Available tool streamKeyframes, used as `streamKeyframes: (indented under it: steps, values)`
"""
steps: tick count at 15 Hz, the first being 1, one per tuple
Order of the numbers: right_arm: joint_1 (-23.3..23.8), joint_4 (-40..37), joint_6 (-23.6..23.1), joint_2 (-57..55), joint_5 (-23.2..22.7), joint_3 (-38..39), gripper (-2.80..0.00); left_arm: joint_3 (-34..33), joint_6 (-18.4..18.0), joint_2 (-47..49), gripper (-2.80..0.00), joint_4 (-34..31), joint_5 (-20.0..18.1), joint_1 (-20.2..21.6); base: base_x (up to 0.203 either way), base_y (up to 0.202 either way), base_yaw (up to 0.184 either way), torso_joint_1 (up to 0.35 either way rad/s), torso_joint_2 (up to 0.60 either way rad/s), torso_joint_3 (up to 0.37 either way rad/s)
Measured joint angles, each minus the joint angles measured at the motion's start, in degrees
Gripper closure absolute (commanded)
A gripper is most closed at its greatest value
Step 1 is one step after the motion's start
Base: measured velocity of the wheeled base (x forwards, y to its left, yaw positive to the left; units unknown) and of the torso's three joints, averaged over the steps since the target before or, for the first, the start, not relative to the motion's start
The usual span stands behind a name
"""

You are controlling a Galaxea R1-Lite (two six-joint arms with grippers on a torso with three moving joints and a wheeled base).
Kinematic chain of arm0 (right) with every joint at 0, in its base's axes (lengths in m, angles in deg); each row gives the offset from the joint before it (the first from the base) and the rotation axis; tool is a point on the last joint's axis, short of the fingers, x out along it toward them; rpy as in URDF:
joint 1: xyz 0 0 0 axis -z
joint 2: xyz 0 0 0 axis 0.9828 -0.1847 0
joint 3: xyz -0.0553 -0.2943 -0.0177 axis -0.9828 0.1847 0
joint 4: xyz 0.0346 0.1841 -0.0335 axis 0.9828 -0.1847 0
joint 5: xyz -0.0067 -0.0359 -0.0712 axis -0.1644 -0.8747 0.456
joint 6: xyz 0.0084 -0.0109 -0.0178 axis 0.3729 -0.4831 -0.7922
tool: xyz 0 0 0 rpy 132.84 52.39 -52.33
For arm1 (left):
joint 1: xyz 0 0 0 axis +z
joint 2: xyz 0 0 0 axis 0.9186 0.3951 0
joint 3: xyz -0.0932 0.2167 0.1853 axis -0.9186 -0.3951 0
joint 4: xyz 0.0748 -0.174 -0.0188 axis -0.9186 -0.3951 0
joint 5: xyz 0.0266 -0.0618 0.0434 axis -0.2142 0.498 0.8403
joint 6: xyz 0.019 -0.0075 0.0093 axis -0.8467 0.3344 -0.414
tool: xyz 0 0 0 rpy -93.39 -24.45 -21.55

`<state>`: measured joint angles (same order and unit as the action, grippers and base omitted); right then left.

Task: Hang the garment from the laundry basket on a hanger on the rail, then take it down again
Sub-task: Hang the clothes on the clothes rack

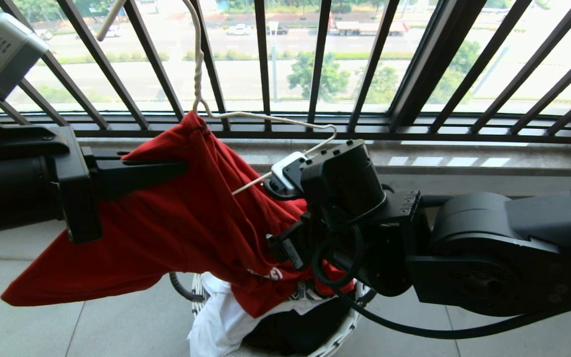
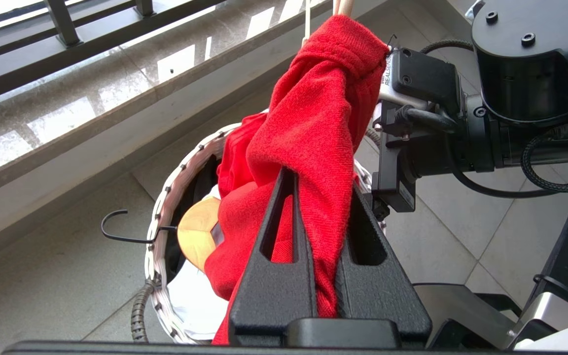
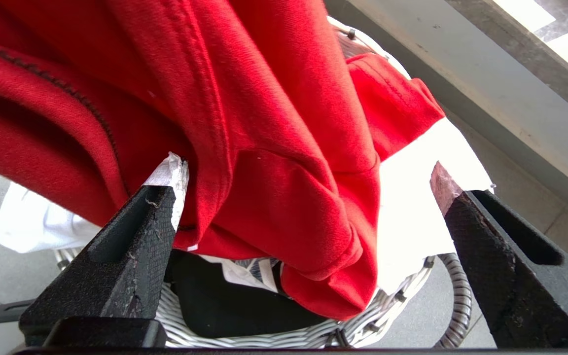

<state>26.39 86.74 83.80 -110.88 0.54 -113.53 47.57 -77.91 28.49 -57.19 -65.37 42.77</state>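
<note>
The red garment [image 1: 181, 233] hangs bunched from the neck of the cream wire hanger [image 1: 198, 64], whose hook runs up out of view. The rail is out of view. Its lower end trails into the white woven laundry basket [image 1: 337, 337]. My left gripper [image 2: 321, 177] reaches in from the left, shut on a fold of the garment [image 2: 313, 98]. My right gripper [image 3: 303, 172] is open just above the basket [image 3: 264, 340], with a hanging fold of the garment [image 3: 264, 123] between its fingers, touching one of them. The right arm [image 1: 464, 248] comes in from the right, below the hanger's bare shoulder.
The black balustrade [image 1: 265, 64] and a stone sill [image 1: 464, 153] stand just behind. A white T-shirt [image 1: 216, 317], a black T-shirt [image 3: 205, 305] and a wooden hanger [image 2: 197, 231] with a black hook [image 2: 116, 224] lie in the basket [image 2: 158, 212]. Grey floor tiles surround it.
</note>
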Motion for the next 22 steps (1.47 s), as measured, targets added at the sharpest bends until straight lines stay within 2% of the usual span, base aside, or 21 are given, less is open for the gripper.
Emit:
streamKeyframes:
  steps: [5,8,17,22]
  values:
    - [-1.66,0.42,0.05,-0.02,0.80,0.94,-2.80,0.00,-0.02,0.00,0.00,-0.04,0.00,-0.02,0.000,0.000,0.000,0.000,0.00,0.000]
    - [-2.26,2.51,-0.06,-0.90,3.51,1.12,-2.80,0.00,-0.02,0.00,0.00,-0.02,-0.02,-0.05,0.000,0.000,0.000,0.000,0.00,0.000]
    - [-3.75,14.88,-8.33,-3.15,11.92,5.46,-2.80,-0.02,0.00,0.00,0.00,0.05,-0.01,-0.05,0.000,0.000,0.000,0.000,0.00,0.000]
    - [-3.69,16.13,-10.42,-0.47,12.42,7.64,-2.80,-0.02,-0.04,0.05,0.00,0.05,-0.01,-0.05,0.000,0.000,0.000,0.000,0.00,0.000]
